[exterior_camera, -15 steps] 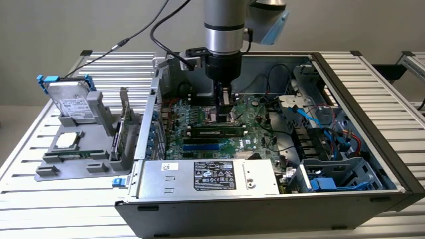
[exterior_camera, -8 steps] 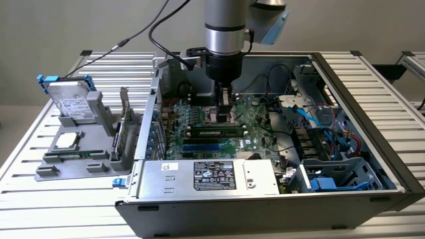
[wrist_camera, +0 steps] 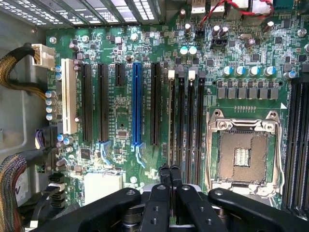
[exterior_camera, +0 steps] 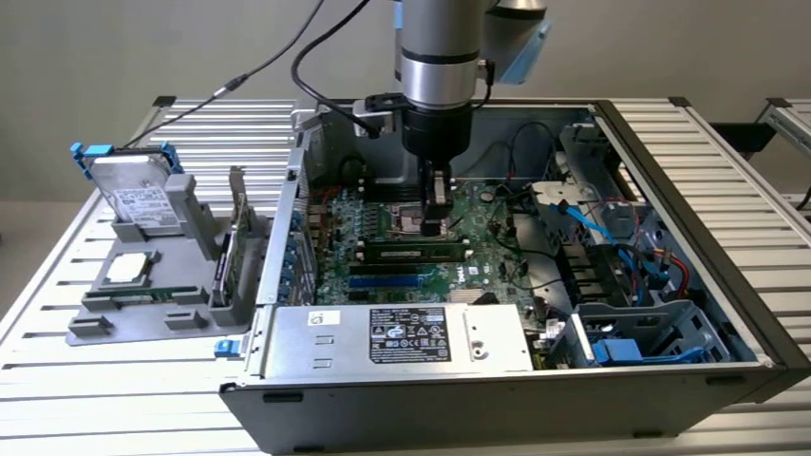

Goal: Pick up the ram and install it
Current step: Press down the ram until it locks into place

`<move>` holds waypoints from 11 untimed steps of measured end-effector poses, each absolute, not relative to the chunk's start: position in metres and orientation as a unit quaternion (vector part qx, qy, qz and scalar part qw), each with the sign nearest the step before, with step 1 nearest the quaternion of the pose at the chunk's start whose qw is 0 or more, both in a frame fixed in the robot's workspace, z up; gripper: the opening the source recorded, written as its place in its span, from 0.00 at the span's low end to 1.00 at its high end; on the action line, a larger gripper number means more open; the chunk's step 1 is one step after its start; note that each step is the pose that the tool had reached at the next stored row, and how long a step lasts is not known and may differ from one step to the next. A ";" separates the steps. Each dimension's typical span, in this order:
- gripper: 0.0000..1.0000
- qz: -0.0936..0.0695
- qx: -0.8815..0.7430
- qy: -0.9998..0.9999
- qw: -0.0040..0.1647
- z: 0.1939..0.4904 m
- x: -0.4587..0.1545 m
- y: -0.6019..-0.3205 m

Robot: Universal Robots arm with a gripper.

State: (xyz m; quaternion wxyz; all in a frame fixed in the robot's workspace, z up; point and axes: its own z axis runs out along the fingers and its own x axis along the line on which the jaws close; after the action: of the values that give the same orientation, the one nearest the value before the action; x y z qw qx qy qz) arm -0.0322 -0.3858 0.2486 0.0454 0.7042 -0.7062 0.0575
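The black two-finger gripper (exterior_camera: 435, 226) hangs inside the open grey metal computer case (exterior_camera: 659, 380), low over the green motherboard (wrist_camera: 125, 121). Its fingers (wrist_camera: 170, 176) are pressed together and there is nothing between them. Just below the fingertips in the exterior view, nearer the camera, the ram (exterior_camera: 408, 253), a long thin green stick with black chips, lies seated in a black slot. Beside the fingertips in the wrist view is the square metal processor socket (wrist_camera: 244, 154). A grey plastic parts holder (exterior_camera: 146, 285) stands outside the case, well apart from the gripper.
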 end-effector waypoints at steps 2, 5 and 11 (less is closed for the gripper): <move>0.10 0.057 0.704 -0.707 0.045 0.247 -0.030 -0.387; 0.10 0.057 0.703 -0.707 0.045 0.245 -0.025 -0.388; 0.10 0.054 0.693 -0.717 0.043 0.232 -0.016 -0.389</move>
State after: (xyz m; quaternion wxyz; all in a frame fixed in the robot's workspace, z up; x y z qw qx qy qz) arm -0.0161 -0.3888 0.2319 0.0435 0.6933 -0.7173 0.0539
